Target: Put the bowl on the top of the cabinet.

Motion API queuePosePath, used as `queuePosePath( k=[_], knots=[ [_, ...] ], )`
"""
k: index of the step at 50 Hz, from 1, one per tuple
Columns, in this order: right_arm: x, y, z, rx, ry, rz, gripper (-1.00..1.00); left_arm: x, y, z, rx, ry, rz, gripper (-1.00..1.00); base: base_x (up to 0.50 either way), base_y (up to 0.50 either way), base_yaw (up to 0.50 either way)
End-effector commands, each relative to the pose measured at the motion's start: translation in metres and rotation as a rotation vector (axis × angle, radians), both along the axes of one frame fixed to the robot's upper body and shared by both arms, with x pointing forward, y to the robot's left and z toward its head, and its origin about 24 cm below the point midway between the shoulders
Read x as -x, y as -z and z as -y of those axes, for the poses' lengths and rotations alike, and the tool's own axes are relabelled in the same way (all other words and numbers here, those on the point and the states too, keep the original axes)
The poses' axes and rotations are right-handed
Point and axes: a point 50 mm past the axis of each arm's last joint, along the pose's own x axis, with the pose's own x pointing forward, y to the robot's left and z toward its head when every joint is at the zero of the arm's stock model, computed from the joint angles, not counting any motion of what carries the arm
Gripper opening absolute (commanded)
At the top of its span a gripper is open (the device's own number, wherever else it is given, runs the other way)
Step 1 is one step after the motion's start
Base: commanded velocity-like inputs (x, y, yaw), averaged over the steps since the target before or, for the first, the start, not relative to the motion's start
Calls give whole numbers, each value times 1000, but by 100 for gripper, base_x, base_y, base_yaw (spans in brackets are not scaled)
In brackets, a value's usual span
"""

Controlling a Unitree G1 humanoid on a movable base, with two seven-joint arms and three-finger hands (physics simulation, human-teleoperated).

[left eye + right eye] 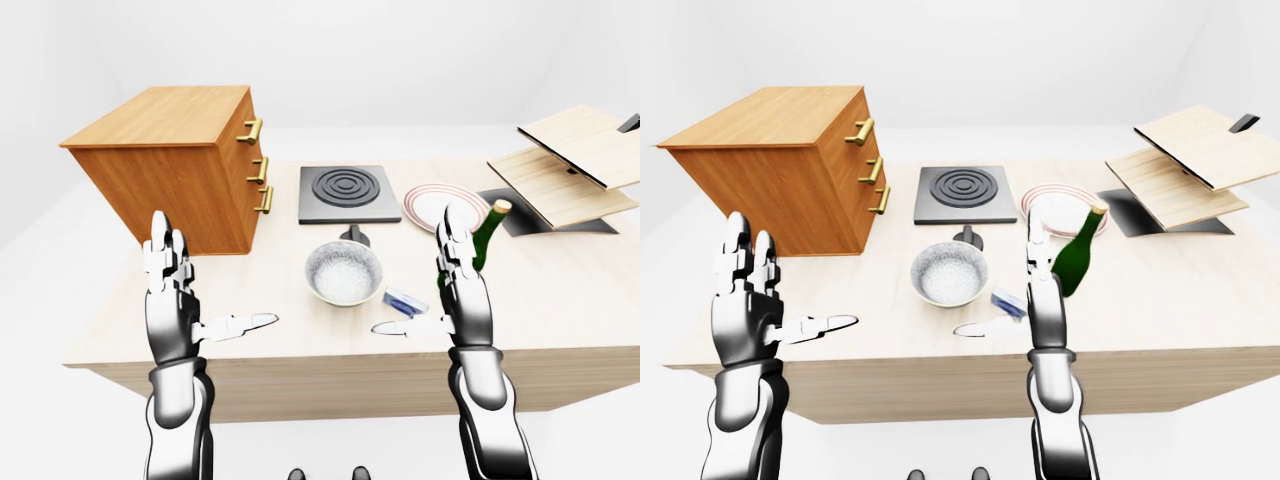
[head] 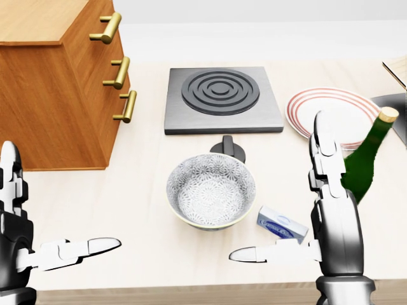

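My left hand [image 2: 38,248] and my right hand [image 2: 311,244] hang over the near edge of the wooden surface [image 2: 133,190], fingers spread apart and holding nothing, with the patterned bowl [image 2: 211,190] sitting upright between them, nearer the right one and not touching either. The cabinet [image 1: 175,165] stands at the left of the head view, its flat top bare. The risks I judge from here: my right hand sits just beside the green wine bottle [image 2: 364,162], and a sweep toward the bowl could tip it; the small blue box [image 2: 282,223] lies just beside the bowl's rim and could be shoved along; the bowl's smooth curved wall may slip from three fingers on the lift to the cabinet top. The count: one bowl, one cabinet with three brass handles [image 2: 119,73], one hotplate [image 2: 221,98], one black knob [image 2: 227,149], one red-ringed plate [image 2: 337,111], one bottle, one box, two hands.
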Motion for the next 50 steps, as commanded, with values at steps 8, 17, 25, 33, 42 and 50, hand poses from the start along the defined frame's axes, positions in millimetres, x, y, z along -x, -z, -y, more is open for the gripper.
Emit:
queuePosePath(
  k=[8, 17, 25, 33, 42, 50],
  knots=[
    [-1, 2, -1, 2, -4, -8, 100, -1, 1, 1, -4, 8, -4, 100, 0, 50, 0],
    [-1, 2, -1, 0, -5, -9, 100, -1, 1, 1, -2, 6, -3, 100, 0, 50, 0],
    [-2, 2, 1, -3, 4, -7, 100, -2, 1, 2, -3, 4, -4, 100, 0, 50, 0],
    [-3, 3, 1, -4, 5, -12, 100, -2, 1, 1, -2, 3, -4, 100, 0, 50, 0],
    [-3, 1, 2, -11, 6, -3, 100, -3, 1, 1, -6, -1, -6, 100, 0, 50, 0],
    [-4, 7, 2, -15, 11, -28, 100, -3, 2, 1, -5, 4, -8, 100, 0, 45, 0]
  ],
)
